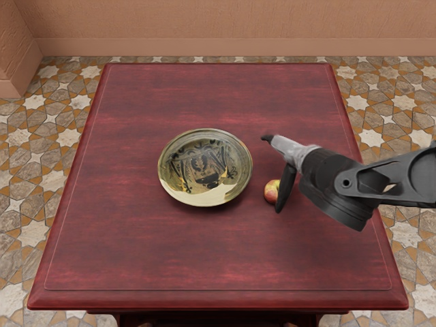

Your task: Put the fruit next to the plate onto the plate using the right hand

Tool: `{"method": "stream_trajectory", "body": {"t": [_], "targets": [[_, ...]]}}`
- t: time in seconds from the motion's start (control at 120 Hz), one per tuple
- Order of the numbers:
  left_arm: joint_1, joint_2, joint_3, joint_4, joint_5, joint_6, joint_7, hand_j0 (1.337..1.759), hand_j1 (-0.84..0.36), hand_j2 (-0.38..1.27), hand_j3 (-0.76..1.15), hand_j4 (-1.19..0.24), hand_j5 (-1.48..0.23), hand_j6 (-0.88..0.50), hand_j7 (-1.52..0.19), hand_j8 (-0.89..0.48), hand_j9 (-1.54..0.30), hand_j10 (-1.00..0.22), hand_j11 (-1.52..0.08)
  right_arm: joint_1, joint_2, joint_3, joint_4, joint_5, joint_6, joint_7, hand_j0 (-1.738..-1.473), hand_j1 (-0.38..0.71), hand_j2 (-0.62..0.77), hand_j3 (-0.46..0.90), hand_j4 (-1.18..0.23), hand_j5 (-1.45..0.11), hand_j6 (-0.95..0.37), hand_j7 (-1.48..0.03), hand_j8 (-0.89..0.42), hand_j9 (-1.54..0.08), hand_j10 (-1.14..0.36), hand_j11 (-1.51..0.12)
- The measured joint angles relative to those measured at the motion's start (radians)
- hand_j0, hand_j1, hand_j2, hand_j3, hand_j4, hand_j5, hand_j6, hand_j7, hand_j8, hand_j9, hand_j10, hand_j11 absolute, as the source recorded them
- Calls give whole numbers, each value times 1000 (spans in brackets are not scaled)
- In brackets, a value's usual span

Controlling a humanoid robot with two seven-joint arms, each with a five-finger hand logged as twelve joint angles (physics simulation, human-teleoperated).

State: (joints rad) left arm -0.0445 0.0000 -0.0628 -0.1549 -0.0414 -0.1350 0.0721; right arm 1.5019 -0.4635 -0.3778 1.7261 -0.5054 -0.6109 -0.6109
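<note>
A shiny gold plate (205,167) with a dark pattern sits near the middle of the red table. Just right of its rim lies a small red and yellow fruit (271,191), partly hidden by my hand. My right hand (281,174) comes in from the right edge and hangs over the fruit. One finger points up and left, another reaches down beside the fruit on its right. The fingers are spread and do not close on the fruit.
The dark red table (136,245) has a raised border all round. A tiled floor surrounds it, with a wall at the back. The left arm does not show.
</note>
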Motion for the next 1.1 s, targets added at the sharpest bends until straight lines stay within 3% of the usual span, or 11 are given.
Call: {"method": "stream_trajectory", "body": {"t": [0.217,0.45,0.608,1.1], "targets": [[0,0,0,0,0,0,0,1658,73,46,0,-230,-299,-230,-299,-230,-299,-230,-299,-51,3,1,-6,-5,0,0,-1658,-287,-10,0,-53,-68,-53,-68,-53,-68,-53,-68],[0,0,0,0,0,0,0,1658,73,46,0,-230,-299,-230,-299,-230,-299,-230,-299,-62,0,-1,-8,-6,0,0,-1658,-92,-42,0,-215,-279,-216,-279,-216,-279,-215,-279],[0,0,0,0,0,0,0,1658,73,46,0,-230,-299,-230,-299,-230,-299,-230,-299,-57,-22,-1,-8,-6,0,0,-1658,-17,-54,0,-278,-361,-279,-361,-279,-361,-278,-361],[0,0,0,0,0,0,0,1658,73,46,0,-230,-299,-230,-299,-230,-299,-230,-299,-38,1,-57,-8,-51,0,0,-1658,52,-66,0,-335,-435,-336,-435,-336,-435,-335,-435]]}}
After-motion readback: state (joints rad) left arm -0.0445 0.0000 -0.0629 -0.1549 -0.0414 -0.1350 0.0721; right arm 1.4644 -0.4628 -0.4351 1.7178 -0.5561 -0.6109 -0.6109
